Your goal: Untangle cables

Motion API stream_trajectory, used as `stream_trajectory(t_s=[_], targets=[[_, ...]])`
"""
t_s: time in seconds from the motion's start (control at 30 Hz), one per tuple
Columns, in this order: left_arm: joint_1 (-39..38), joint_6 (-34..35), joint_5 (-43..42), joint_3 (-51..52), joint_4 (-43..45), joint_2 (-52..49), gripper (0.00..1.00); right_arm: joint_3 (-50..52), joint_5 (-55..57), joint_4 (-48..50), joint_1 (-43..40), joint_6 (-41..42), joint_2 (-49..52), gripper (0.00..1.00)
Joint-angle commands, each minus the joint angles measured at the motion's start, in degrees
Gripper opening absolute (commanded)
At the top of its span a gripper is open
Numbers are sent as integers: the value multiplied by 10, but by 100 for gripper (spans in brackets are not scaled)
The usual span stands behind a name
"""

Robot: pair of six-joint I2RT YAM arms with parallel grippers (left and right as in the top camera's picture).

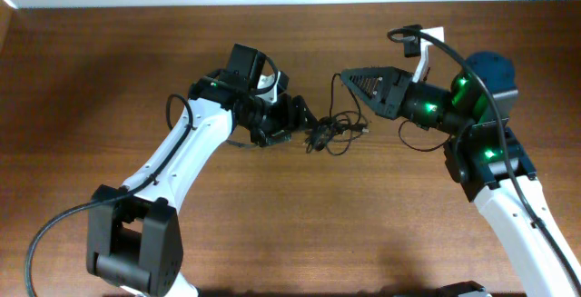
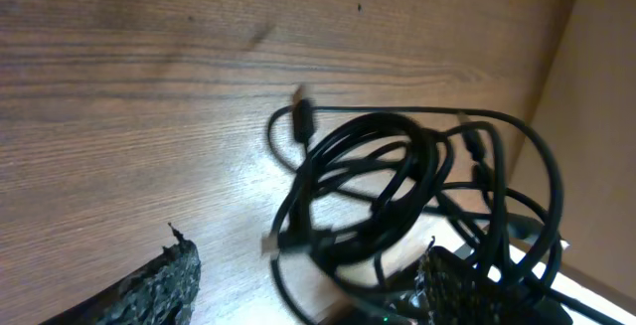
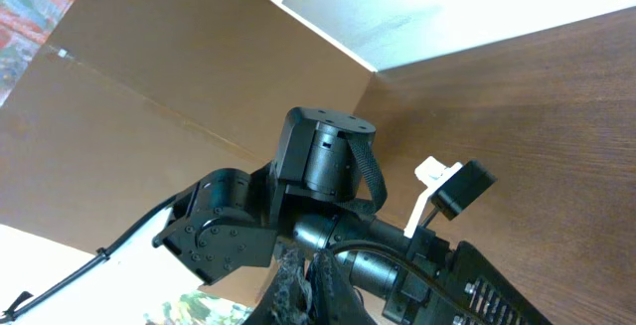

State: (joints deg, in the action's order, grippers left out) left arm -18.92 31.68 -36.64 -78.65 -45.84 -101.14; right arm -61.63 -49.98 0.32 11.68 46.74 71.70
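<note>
The cables hang from my right hand in one loose black bunch above the worktop, about midway between its left and right edges and a little nearer the far edge than the near one. In the left wrist view the cables show as several overlapping loops tangled together. One small plug sticks out at the top of the bunch and a pale plug end sits low on its left side.

My left hand is right up against the left side of the bunch. Its fingers are spread wide and grip nothing. In the left wrist view I see one dark textured finger at the lower left and the other at the lower right. The loops sit between and ahead of them, and a few strands cross the right-hand finger.

My right hand sits on the far-right side of the bunch and points toward the left arm. Its fingers are drawn together to a point. In the right wrist view the fingers are pressed against each other at the bottom of the frame, with the left arm filling the middle. A strand is pinched between them.
</note>
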Motion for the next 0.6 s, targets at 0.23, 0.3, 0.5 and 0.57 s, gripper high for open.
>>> stream_trajectory(t_s=[0.23,0.3,0.5,0.57], targets=[[-1,-17,-21,-7,-12,-2,77,-13,35,7,2,3,19,4],[-1,-17,-19,-7,-14,-2,75,-13,42,8,2,3,19,4],[-2,-17,-19,-7,-14,-2,73,-13,42,47,2,33,19,4],[-2,-17,-19,-7,-14,-2,73,-13,42,51,3,35,19,4]])
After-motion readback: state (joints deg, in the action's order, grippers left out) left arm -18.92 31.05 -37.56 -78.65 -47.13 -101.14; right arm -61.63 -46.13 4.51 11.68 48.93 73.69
